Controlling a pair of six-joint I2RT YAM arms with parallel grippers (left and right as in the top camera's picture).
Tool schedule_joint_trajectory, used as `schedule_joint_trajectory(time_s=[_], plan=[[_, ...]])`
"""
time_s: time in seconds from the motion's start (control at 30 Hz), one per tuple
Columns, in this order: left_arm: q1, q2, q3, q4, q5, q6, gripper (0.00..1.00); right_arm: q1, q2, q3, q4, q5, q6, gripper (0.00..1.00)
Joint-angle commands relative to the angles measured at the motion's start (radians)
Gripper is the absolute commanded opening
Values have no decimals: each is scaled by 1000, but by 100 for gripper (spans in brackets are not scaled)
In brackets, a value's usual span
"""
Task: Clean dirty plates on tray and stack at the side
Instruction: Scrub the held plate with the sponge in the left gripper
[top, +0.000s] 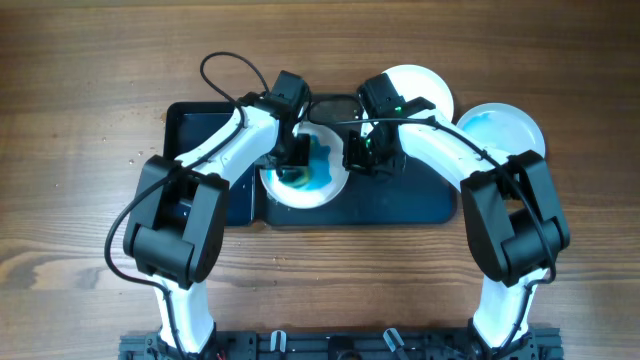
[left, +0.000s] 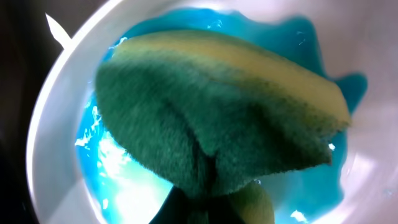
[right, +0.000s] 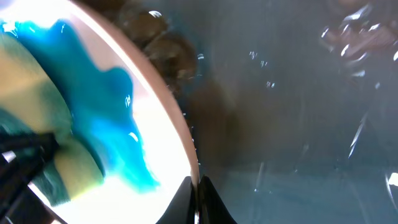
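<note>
A white plate (top: 330, 188) smeared with blue liquid lies on the dark tray (top: 420, 200). My left gripper (top: 296, 160) is shut on a green and yellow sponge (left: 211, 112) and presses it into the blue liquid on the plate (left: 50, 155). My right gripper (top: 362, 158) is shut on the plate's right rim (right: 180, 124), one finger on each side of the rim (right: 196, 193). The sponge also shows in the right wrist view (right: 37, 149).
Two more white plates stand on the wooden table behind and to the right of the tray: one plain (top: 425, 85), one with blue smears (top: 505, 130). The tray's left part (top: 195, 125) is bare. Cables run over the back of the tray.
</note>
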Motion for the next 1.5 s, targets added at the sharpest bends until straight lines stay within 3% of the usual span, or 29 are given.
schedule_joint_trajectory(time_s=[0.0,0.07,0.27,0.37,0.53,0.63,0.77,0.83,0.9,0.97,1.13,1.23,1.37,1.47], plan=[[18,31,-41,-124,314,312,4,-12,10,13,-7,38,0,4],[19,31,-41,-133,452,430,4,-12,10,13,-7,38,0,4],[19,31,-41,122,425,414,4,-12,10,13,-7,38,1,4],[19,31,-41,235,255,340,4,-12,10,13,-8,38,1,4],[19,31,-41,273,-254,44,4,-12,10,13,-7,38,1,4],[19,31,-41,173,-284,-78,4,-12,10,13,-7,38,1,4],[12,31,-41,-3,-89,-56,4,-12,10,13,-7,38,0,4],[12,31,-41,-61,83,56,4,-12,10,13,-7,38,0,4],[12,31,-41,-126,374,275,4,-12,10,13,-7,38,1,4],[12,31,-41,-150,529,393,4,-12,10,13,-7,38,1,4],[13,31,-41,-34,562,383,4,-12,10,13,-7,38,0,4],[15,31,-41,103,440,253,4,-12,10,13,-8,38,0,4],[15,31,-41,218,-21,-72,4,-12,10,13,-8,38,0,4],[15,31,-40,178,-256,-191,4,-12,10,13,-8,38,-5,4]])
